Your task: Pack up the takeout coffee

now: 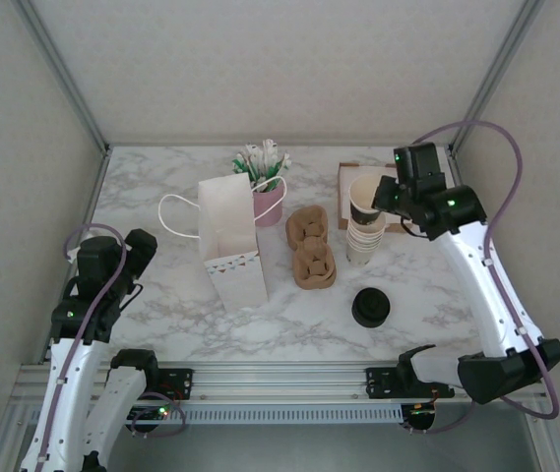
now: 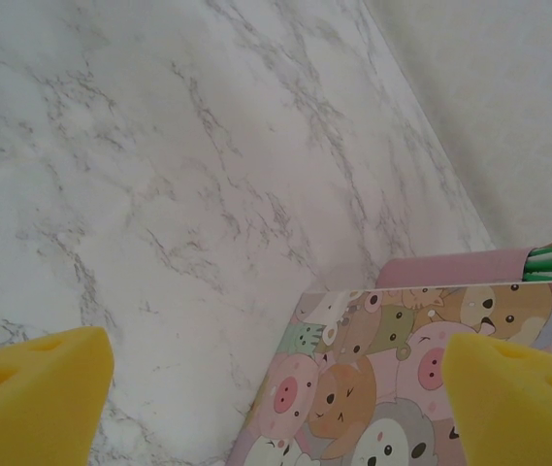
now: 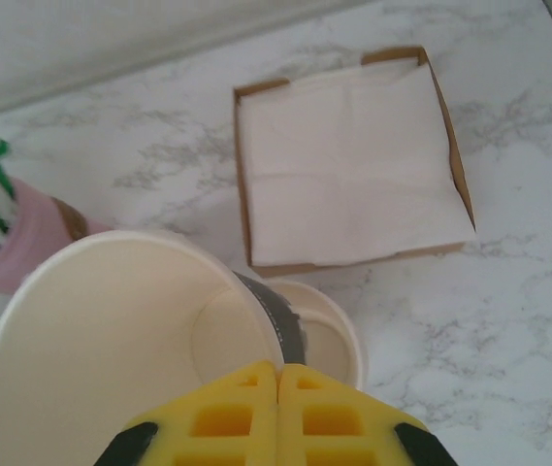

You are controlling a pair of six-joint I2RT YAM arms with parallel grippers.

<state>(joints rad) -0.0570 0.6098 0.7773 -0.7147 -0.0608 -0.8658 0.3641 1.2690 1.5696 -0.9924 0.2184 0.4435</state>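
Note:
My right gripper is shut on the rim of a lidless black paper cup. One finger is inside the cup and one outside. The cup hangs tilted just above the stack of cream cups. Low black lids lie on the marble near the front. The takeout coffee, a cup with its lid on, is out of view. At the table's left side my left gripper stands open and holds nothing, facing the paper bag.
The upright white bag has a cartoon-animal side and a looped handle. Behind it stands a pink pot of white flowers with green stems. Brown pulp cup carriers lie mid-table. A cardboard tray of napkins sits at the back right.

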